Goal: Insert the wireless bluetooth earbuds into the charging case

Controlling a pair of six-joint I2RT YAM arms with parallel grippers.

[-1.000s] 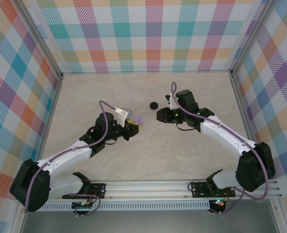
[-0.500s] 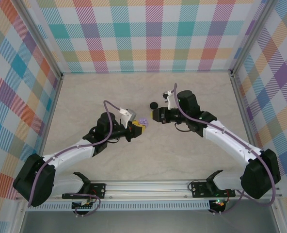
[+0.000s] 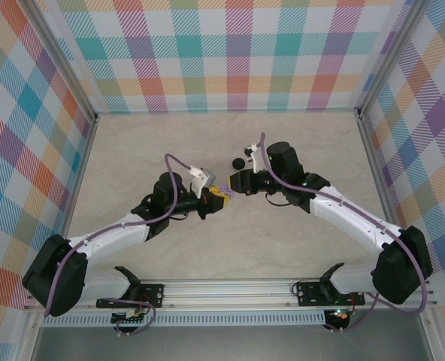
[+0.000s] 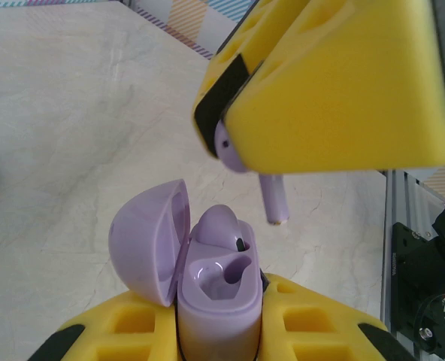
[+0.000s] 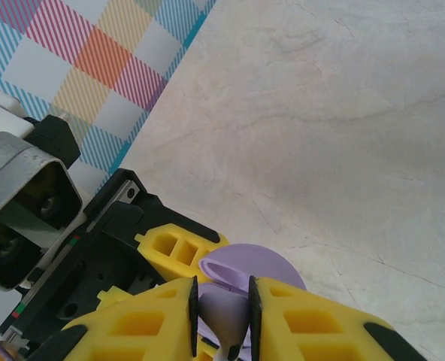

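As your left gripper [image 3: 216,198] grips the open lavender charging case [image 4: 207,301], lid [image 4: 143,237] tipped toward 9 o'clock, your right gripper [image 5: 222,312] pinches a lavender earbud [image 4: 272,197] just above it, stem down, at 1 o'clock from the free socket [image 4: 230,269]. A small black round thing [image 3: 239,162] lies on the table [image 3: 170,143] at 12 o'clock from both.

The right gripper [image 3: 235,183] has swung its lavender earbud [image 4: 272,197] over the case [image 4: 215,304] in the left gripper [image 3: 218,198].
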